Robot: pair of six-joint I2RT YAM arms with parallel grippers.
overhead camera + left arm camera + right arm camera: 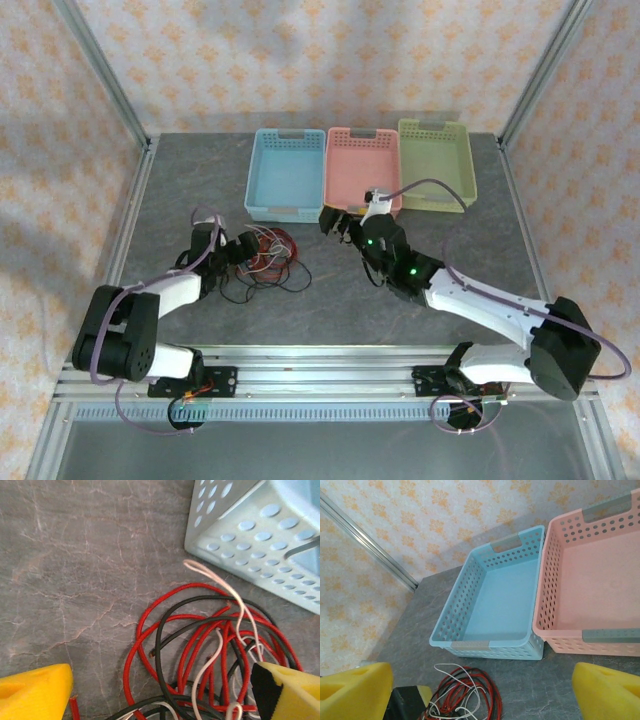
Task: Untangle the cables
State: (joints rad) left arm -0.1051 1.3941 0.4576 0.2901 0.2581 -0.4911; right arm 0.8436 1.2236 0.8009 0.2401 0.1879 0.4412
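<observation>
Where the cables [268,256] lie: red, black and whitish tangle on grey worktop [180,190], just in front of blue basket [285,178].
Left pincer [243,250]: fingers spread wide, low over the tangle's left edge, gripping nothing.
Right pincer [338,224]: spread wide, empty, near pink basket [365,170], apart from the tangle.

- Cables [210,650]: red, black and white strands.
- Blue basket [285,175]: light blue with grey handle strips.
- Pink basket [363,170]: salmon pink.
- Green basket [435,162]: pale green.
- Table [400,300]: grey, marbled with pale veins.
- Walls [330,50]: cream with an orange floral pattern.
- Left gripper fingers [35,692]: yellow.
</observation>
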